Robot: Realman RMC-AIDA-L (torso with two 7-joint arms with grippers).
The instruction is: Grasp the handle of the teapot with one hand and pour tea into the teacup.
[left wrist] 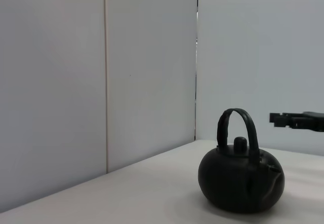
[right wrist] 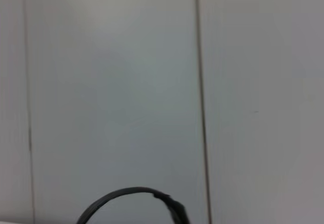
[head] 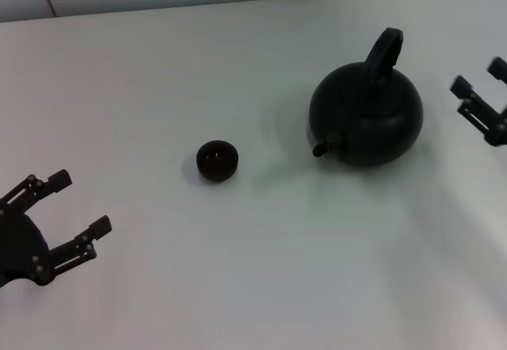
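You have one teapot (head: pixel 366 116) with one handle (head: pixel 383 51), one teacup (head: pixel 217 161), two grippers, left (head: pixel 73 206) and right (head: pixel 477 89), one bench (head: pixel 238 271).

A bare lab-like test bench: plain white table (head: pixel 238 287) against grey panel walls (left wrist: pixel 152 72) with vertical seams.

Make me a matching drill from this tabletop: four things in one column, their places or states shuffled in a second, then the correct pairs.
Things:
1. round matte-black teapot
2. tiny black handleless teacup
3. left gripper
4. right gripper

Places or states:
A. open, at the near left corner of the head view
B. on the white table, left of the spout
C. open, beside the pot at the right edge
D. upright, arched handle free

Pairs: 1-D, 2-B, 3-A, 4-C
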